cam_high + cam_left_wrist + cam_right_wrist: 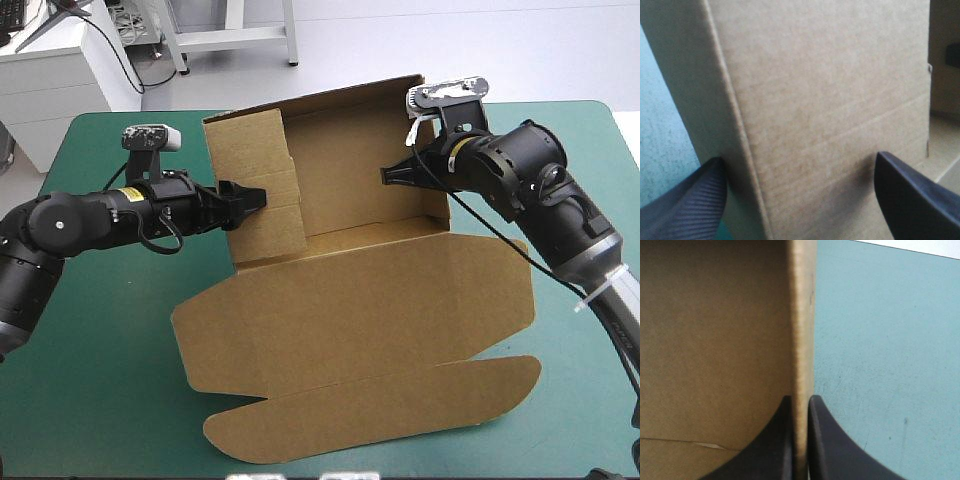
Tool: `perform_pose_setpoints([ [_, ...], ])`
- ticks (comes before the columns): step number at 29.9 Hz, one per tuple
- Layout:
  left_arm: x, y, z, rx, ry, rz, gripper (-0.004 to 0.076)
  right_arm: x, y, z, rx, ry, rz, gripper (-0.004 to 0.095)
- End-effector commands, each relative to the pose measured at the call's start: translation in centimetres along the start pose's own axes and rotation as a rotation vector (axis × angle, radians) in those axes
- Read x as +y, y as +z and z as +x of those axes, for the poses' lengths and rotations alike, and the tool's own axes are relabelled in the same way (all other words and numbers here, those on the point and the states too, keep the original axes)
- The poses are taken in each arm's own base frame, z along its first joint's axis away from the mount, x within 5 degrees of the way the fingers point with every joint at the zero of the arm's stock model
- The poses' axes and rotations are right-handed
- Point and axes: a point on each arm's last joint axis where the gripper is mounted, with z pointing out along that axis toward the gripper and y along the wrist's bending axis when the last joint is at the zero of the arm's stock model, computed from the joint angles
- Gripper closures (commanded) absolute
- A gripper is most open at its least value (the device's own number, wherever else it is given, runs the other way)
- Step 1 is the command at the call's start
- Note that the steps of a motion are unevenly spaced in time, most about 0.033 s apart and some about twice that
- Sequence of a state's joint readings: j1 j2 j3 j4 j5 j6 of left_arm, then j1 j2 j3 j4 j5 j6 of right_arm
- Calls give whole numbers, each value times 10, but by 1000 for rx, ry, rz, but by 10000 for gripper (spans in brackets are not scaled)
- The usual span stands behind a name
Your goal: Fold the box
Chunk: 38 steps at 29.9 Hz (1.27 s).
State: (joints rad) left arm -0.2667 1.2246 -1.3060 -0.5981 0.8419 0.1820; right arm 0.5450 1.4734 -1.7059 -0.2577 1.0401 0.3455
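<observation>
Now: brown cut-board box half raised on teal-green cover

Left gripper, black fingers spread, faces the left wall's outer side (touching, I judge); right gripper pinches the right wall's edge, so it alone can steer.

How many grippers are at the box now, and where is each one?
2. The left gripper is open at the raised left wall of the box; the right gripper is shut on an upright wall at its right side.
</observation>
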Motion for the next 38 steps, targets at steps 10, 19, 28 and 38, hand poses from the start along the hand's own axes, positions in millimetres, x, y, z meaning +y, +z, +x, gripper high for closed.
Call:
perform_pose_setpoints([
  [10, -12, -1, -12, -137, -57, -103, 156, 15, -25, -12, -153, 27, -76, 911],
  [19, -3, 19, -15, -139, -64, -120, 157, 14, -25, -13, -155, 33, -71, 911],
  [28, 1, 32, -15, -117, -76, -124, 157, 13, -25, -13, -164, 21, -54, 911],
  [38, 4, 35, -11, -76, -59, -141, 731, 13, -23, -11, -138, 28, -52, 911],
])
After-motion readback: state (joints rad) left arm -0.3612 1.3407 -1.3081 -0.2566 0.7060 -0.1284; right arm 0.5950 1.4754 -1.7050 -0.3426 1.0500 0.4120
